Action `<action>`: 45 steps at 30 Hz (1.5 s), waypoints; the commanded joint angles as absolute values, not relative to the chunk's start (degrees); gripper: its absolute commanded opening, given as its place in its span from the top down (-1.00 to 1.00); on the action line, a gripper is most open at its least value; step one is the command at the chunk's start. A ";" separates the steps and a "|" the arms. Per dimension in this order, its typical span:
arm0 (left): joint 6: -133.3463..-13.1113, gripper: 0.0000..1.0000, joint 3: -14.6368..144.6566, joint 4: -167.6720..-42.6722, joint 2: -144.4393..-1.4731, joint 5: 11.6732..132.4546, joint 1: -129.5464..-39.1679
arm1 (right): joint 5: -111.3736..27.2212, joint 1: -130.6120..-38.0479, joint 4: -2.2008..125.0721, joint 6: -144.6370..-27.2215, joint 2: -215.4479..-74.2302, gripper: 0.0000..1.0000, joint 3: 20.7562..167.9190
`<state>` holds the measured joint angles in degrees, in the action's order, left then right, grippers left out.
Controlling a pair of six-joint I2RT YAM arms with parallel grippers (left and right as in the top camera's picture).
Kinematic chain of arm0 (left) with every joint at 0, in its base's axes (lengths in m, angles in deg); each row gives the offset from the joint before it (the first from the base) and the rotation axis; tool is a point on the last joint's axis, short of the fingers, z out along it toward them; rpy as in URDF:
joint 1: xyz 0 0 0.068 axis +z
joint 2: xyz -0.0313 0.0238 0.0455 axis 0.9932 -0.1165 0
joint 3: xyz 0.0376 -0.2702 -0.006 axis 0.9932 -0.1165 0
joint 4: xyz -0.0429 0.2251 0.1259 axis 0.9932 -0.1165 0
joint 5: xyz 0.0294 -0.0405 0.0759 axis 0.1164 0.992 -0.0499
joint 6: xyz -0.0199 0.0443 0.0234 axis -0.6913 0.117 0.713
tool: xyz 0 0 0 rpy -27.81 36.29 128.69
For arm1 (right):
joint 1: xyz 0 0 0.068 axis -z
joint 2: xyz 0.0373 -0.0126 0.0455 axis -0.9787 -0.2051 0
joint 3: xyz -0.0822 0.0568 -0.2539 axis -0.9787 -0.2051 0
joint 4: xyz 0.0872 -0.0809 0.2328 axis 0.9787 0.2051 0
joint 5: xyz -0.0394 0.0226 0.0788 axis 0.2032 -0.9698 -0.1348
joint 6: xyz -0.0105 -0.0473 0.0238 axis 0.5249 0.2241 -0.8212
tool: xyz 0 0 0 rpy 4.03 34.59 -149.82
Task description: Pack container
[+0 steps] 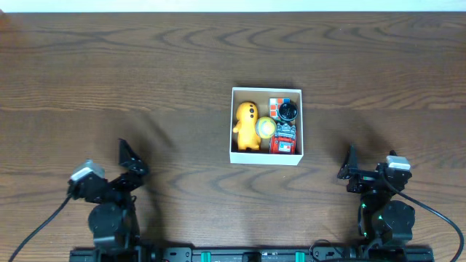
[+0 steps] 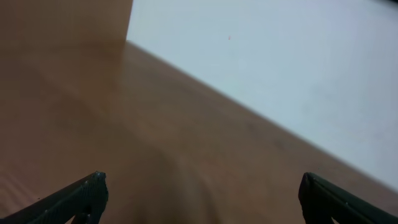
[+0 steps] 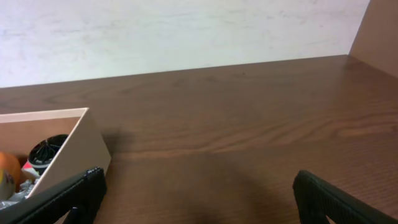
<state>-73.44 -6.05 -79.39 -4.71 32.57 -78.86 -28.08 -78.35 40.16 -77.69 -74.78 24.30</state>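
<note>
At lower left the left gripper (image 1: 132, 161) hangs released, fingers spread wide; just right of frame centre the container (image 1: 266, 158) sits on the wooden table (image 1: 109, 73), holding a yellow figure (image 1: 246, 125) and smaller toys. At lower right the right gripper (image 1: 350, 172) is likewise released, grasping nothing.

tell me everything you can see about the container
The container is a square, shallow box that looks like cardboard, with white outer walls and rim and a plain brown inside. It sits flat with its top open on the wooden table, a little right of centre, and nothing grips it. Packed close inside are a yellow figure, a yellowish ball, a black round piece and a red toy.
</note>
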 commanded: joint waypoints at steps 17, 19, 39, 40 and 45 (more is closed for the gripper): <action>-62.01 -0.96 -9.09 -80.13 -1.43 33.75 -82.42 | -28.30 -77.81 40.05 -77.30 -74.38 -0.99 23.99; -61.85 -0.96 -9.09 -80.53 -1.43 33.75 -82.42 | -28.27 -77.81 40.05 -77.30 -74.38 -0.99 23.99; -61.87 -0.96 -9.09 -81.40 -1.54 33.75 -82.42 | -28.27 -77.81 40.05 -77.30 -74.38 -0.99 23.99; -61.87 -0.96 -9.09 -81.40 -1.54 33.75 -82.42 | -28.27 -77.81 40.05 -77.30 -74.38 -0.99 23.99; -61.87 -0.96 -9.09 -81.40 -1.54 33.75 -82.42 | -28.27 -77.81 40.05 -77.30 -74.38 -0.98 23.99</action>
